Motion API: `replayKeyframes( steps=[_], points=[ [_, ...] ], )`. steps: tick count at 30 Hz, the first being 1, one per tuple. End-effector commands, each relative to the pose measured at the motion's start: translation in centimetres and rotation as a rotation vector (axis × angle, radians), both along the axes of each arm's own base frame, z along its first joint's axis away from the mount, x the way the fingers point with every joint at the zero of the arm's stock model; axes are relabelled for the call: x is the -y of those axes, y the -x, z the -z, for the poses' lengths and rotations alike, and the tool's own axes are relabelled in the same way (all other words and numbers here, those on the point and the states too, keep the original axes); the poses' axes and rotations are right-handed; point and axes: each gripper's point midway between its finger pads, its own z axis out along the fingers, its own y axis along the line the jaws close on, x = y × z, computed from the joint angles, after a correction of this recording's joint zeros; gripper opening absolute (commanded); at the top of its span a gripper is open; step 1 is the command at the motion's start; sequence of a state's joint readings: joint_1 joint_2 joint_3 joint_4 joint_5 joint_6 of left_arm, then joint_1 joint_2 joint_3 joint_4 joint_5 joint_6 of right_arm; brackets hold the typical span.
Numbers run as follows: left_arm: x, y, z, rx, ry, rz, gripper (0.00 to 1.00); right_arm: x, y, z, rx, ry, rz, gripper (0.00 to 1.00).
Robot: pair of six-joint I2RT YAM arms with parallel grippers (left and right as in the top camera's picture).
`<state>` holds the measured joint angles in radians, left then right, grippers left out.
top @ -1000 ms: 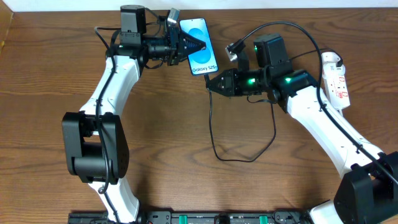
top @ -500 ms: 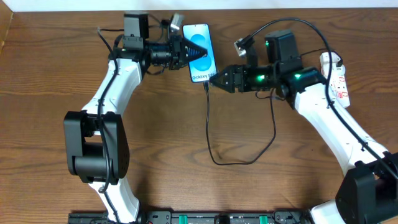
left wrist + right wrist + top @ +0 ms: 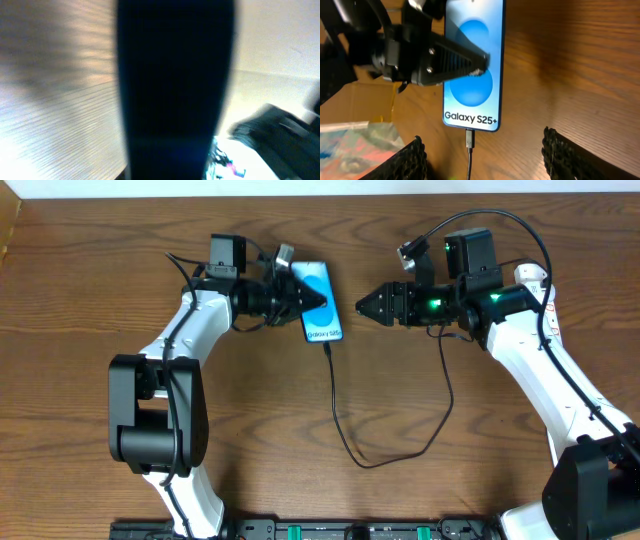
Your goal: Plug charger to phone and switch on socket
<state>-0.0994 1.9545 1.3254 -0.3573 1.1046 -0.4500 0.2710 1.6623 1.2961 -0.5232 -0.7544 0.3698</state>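
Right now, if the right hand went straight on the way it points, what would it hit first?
Probably the phone, around its lower end where the charger connector is plugged in. How high the right hand rides is unclear.

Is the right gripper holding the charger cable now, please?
No, the right gripper stands open, its fingers well clear of the charger plugged into the phone.

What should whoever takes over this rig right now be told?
Left gripper: shut, tip on the screen of the phone, which lies flat on the table.
Right gripper: open, empty, just right of the phone.
Done: charger tip sits in the phone's bottom port.
Left: switch on the socket at the table's right side; its switch state cannot be read.
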Motion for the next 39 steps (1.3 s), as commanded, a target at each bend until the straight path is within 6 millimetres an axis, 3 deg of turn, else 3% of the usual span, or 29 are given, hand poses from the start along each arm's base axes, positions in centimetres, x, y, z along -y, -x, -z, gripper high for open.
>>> replayKeyframes(
  steps=[1, 12, 23, 32, 39],
  points=[
    [-1.5, -0.4, 2.2, 0.016, -0.162, -0.047, 0.07, 0.6, -1.0, -0.1, 0.038, 0.042, 0.026, 0.73],
    [-1.8, 0.7, 2.1, -0.053, -0.186, -0.031, 0.07, 0.8, -1.2, 0.1, 0.042, 0.056, 0.037, 0.76],
    [-3.2, -1.1, -0.7, -0.03, -0.162, -0.069, 0.07, 0.7, -1.2, 0.0, 0.042, 0.055, 0.037, 0.76],
    [-2.8, -1.0, 1.0, -0.038, -0.17, -0.039, 0.07, 0.4, -1.0, 0.1, 0.042, 0.055, 0.028, 0.75],
    [-0.2, 0.2, 4.0, -0.105, -0.172, 0.033, 0.07, 0.4, -0.9, 0.1, 0.037, 0.057, 0.028, 0.75]
  ],
)
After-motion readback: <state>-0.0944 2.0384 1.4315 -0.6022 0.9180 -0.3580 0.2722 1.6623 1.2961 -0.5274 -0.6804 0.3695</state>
